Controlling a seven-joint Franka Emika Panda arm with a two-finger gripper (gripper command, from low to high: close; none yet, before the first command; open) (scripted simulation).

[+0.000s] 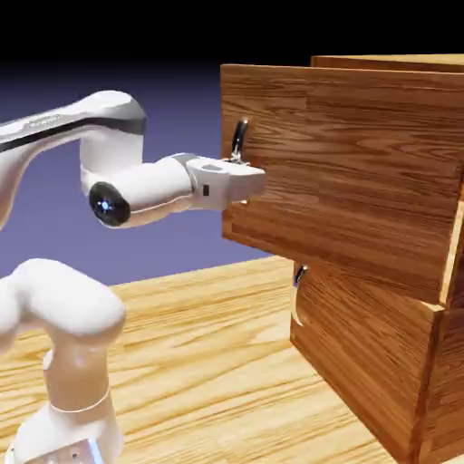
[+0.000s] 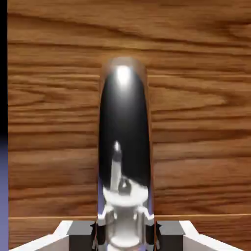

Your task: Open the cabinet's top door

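Note:
The cabinet (image 1: 399,381) of reddish-brown wood stands at the exterior view's right. Its top door (image 1: 353,172) stands out from the cabinet body, its near edge well ahead of the lower panel. My gripper (image 1: 240,163) is shut on the top door's curved dark metal handle (image 1: 240,136), near that edge. In the hand view the shiny handle (image 2: 124,122) runs up from between my fingers (image 2: 101,230), large and centred against the door's wood grain (image 2: 201,122). My gripper (image 2: 125,233) holds the handle's lower end.
Below the top door sits the shorter lower panel (image 1: 362,349), shut, with its own small metal handle (image 1: 298,276). The wooden table (image 1: 199,362) stretches under my arm. My arm's base (image 1: 68,408) rises at the lower left.

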